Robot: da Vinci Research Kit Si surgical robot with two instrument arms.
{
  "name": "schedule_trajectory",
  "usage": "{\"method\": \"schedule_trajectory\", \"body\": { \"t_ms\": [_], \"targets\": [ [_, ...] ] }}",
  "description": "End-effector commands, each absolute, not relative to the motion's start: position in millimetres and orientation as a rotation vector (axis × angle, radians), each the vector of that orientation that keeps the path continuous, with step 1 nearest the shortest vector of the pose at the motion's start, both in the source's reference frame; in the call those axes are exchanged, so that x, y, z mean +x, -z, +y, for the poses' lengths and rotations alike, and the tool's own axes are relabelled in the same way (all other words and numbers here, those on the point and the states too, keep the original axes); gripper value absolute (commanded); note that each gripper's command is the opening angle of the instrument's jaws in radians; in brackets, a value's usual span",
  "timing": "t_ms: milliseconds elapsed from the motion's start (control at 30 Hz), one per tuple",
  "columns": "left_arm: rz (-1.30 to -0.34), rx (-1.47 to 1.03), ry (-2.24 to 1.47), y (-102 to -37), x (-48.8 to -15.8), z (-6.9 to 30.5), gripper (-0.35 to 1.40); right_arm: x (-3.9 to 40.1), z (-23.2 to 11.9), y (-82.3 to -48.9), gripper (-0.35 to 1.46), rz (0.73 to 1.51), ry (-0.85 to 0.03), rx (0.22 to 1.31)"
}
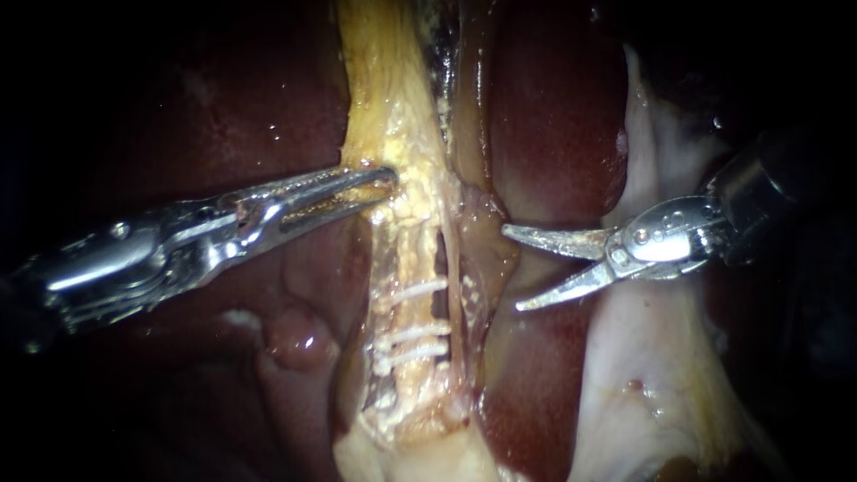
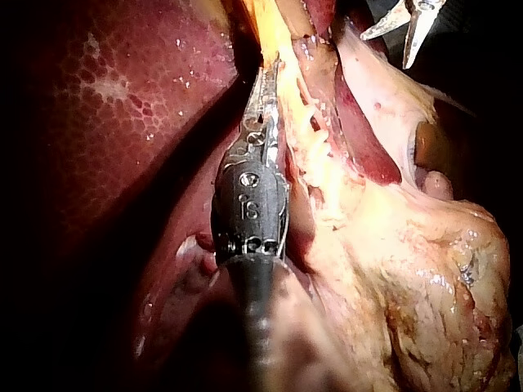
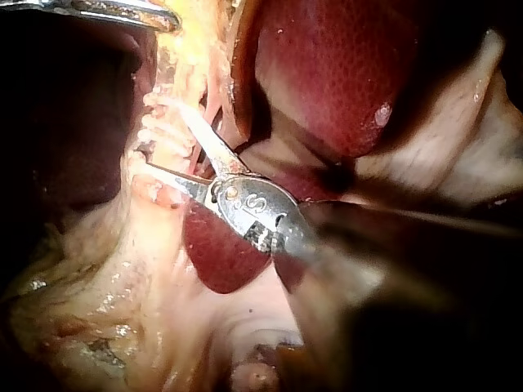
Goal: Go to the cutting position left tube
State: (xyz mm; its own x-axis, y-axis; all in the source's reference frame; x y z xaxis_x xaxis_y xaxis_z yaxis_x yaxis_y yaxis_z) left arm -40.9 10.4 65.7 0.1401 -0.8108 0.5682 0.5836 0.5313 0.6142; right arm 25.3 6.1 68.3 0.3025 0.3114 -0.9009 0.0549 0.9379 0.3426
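Note:
A yellow fatty band runs down the middle of the endoscope view. The left tube [image 1: 412, 312] lies in it, crossed by three white clips [image 1: 412, 333]. A thinner tube [image 1: 457, 286] runs just right of it. My left instrument [image 1: 386, 185] comes in from the left, its jaws shut on the yellow tissue [image 1: 393, 134] above the clips. My right instrument [image 1: 515, 268] stands to the right of both tubes with its two curved blades open and nothing between them. Seen from the right wrist, those blades [image 3: 163, 143] are spread close to the clipped band. From the left wrist, the left jaws [image 2: 263, 90] grip the yellow strand.
Dark red liver [image 1: 553, 116] lies on both sides of the band. A pale sheet of tissue [image 1: 643, 357] spreads under the right instrument's shaft. A small rounded red lump [image 1: 299, 339] sits below the left instrument. Bulky yellow fat [image 2: 425, 286] shows beside the left shaft.

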Motion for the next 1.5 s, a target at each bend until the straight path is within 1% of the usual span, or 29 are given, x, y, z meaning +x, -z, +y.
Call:
{"method": "schedule_trajectory", "body": {
  "t_ms": [33, 167, 267, 333, 433, 500, 600, 733, 833, 1033, 1333, 1500],
  "targets": [
    [-1.005, 0.271, 1.025, -65.6, -40.9, 10.4, -0.35, 25.3, 6.1, -68.2, 1.43, 1.258, -0.173, 0.337],
    [-1.005, 0.272, 1.024, -65.5, -40.7, 10.5, -0.35, 25.3, 5.9, -68.3, 1.43, 1.265, -0.164, 0.349],
    [-1.005, 0.281, 1.024, -64.6, -40.0, 10.9, -0.35, 25.5, 5.3, -68.7, 1.43, 1.275, -0.14, 0.373],
    [-0.997, 0.276, 1.03, -63.8, -39.4, 11.4, -0.35, 26.0, 4.6, -69.2, 1.43, 1.266, -0.133, 0.431],
    [-1.012, 0.27, 1.049, -62.0, -38.2, 12.2, -0.35, 27.2, 3.0, -70.3, 1.4, 1.242, -0.131, 0.537],
    [-1.022, 0.26, 1.053, -60.9, -37.5, 12.7, -0.35, 28.3, 2.0, -71.2, 1.36, 1.215, -0.126, 0.587],
    [-1.038, 0.244, 1.056, -59.1, -36.5, 13.1, -0.35, 29.9, 0.6, -72.7, 1.36, 1.177, -0.121, 0.64],
    [-1.054, 0.234, 1.055, -57.3, -35.7, 13.3, -0.35, 31.5, -0.1, -74.4, 1.36, 1.141, -0.128, 0.704],
    [-1.061, 0.227, 1.048, -56.2, -35.5, 13.2, -0.35, 32.3, 0.3, -75.4, 1.33, 1.127, -0.137, 0.761],
    [-1.068, 0.223, 1.053, -55.4, -35.5, 13.0, -0.35, 33.3, 1.0, -76.4, 1.31, 1.119, -0.147, 0.789],
    [-1.067, 0.222, 1.053, -55.2, -35.5, 12.8, -0.35, 33.4, 1.5, -78.5, 1.3, 1.093, -0.154, 0.792],
    [-1.07, 0.217, 1.05, -54.9, -35.6, 12.7, -0.35, 34.1, 1.3, -79.4, 1.3, 1.074, -0.185, 0.825]
  ]
}}
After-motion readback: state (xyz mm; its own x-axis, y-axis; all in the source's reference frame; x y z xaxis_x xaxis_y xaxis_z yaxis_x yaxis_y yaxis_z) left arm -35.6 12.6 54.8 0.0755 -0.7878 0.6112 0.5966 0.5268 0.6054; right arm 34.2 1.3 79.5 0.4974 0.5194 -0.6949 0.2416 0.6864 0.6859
